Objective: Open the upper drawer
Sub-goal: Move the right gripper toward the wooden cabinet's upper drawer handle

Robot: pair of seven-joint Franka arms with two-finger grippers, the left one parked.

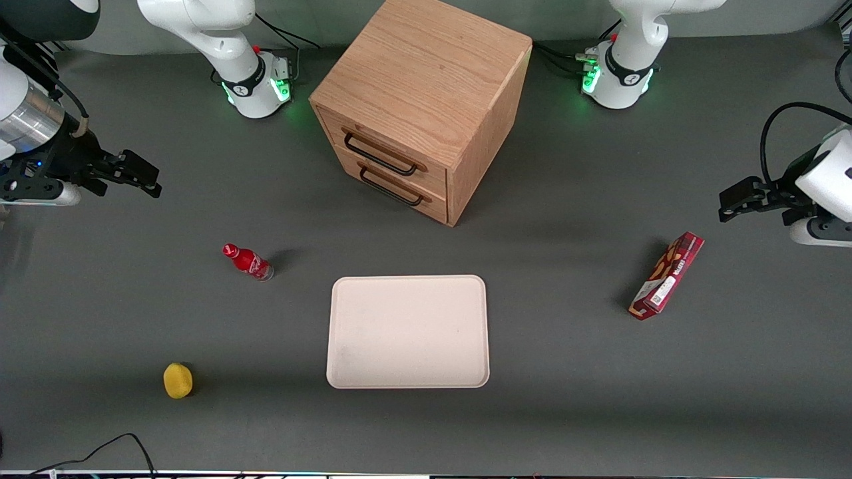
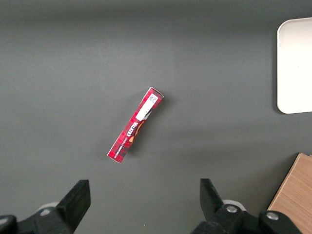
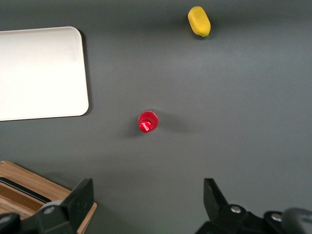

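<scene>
The light-oak cabinet [image 1: 426, 100] stands at the back middle of the table. Its upper drawer [image 1: 386, 152] is closed, with a thin black bar handle [image 1: 379, 155]; the matching bottom drawer [image 1: 393, 187] sits below it, also closed. My right gripper [image 1: 136, 176] hovers above the table toward the working arm's end, well apart from the cabinet, open and empty. In the right wrist view the gripper [image 3: 146, 202] has its fingers spread wide over bare table, with a corner of the cabinet [image 3: 29, 187] at the frame's edge.
A red bottle [image 1: 247, 261] stands nearer the front camera than the gripper; it also shows in the right wrist view [image 3: 147, 122]. A yellow lemon [image 1: 178, 380], a white tray [image 1: 407, 330] and a red snack box [image 1: 667, 275] lie on the grey table.
</scene>
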